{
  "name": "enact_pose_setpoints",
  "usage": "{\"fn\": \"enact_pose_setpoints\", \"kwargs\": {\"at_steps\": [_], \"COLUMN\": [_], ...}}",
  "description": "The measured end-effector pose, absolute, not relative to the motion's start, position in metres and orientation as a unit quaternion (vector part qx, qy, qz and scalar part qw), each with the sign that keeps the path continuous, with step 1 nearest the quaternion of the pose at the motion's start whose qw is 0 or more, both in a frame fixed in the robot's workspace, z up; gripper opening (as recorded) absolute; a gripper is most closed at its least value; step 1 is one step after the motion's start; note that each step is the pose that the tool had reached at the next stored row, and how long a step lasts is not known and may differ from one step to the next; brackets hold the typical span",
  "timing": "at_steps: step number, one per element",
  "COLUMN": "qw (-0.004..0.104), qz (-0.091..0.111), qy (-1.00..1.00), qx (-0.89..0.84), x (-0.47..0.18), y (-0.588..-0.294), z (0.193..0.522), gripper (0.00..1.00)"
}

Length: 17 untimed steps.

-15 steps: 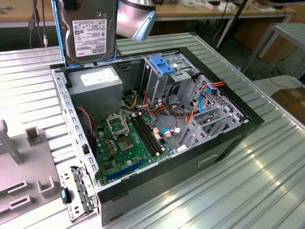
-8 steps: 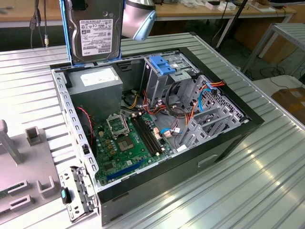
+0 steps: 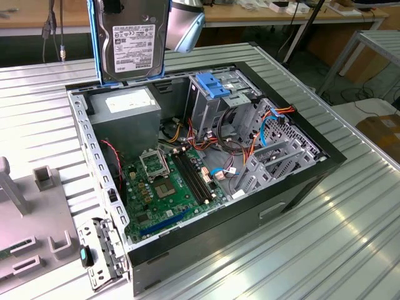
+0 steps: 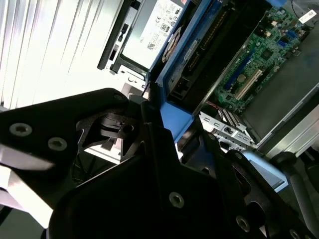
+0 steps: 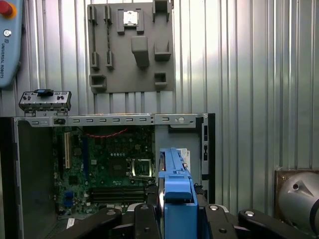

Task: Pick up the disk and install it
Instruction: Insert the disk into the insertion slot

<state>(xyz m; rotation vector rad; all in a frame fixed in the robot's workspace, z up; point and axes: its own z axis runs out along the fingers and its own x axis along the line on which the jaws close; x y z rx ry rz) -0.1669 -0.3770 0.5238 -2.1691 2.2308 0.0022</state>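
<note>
Holding the disk point(image 3: 131, 40) up in the air on edge, white label turned toward the exterior view and blue rails point(image 3: 95, 44) running down its sides. Pinching it from either side with the gripper point(image 5: 175, 221), black fingers point(image 5: 144, 216) pressing in against the blue-railed body in the first wrist view. Hanging it over the corner of the open computer case point(image 3: 300, 181) that houses the power-supply box point(image 3: 128, 103), apart from that box and touching nothing inside. Keeping well above the motherboard point(image 3: 169, 187), and off toward the exterior view's left of the blue latch plate point(image 3: 211, 84) and the metal drive cage point(image 3: 240, 103) beside it. Judging the pick-up as done, with the disk riding clear of the corrugated metal surface point(image 3: 350, 244) and of the grey fixture plate point(image 5: 130, 47) lying outside the case. Judging the install as not yet done, with no part of the disk sitting in the cage or any other bay, and no rail meeting a slot. Placing the work at roughly the midpoint, between lifting and seating.
</note>
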Motion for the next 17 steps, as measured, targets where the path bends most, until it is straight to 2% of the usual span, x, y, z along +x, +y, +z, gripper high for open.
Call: {"fn": "enact_pose_setpoints", "kwargs": {"at_steps": [8, 17], "qw": [0.015, 0.015], "qz": [0.0, 0.0], "qy": [0.717, 0.717], "qx": [-0.697, -0.697], "x": [-0.167, -0.167], "y": [-0.379, -0.398], "z": [0.523, 0.521], "gripper": [0.37, 0.37]}}
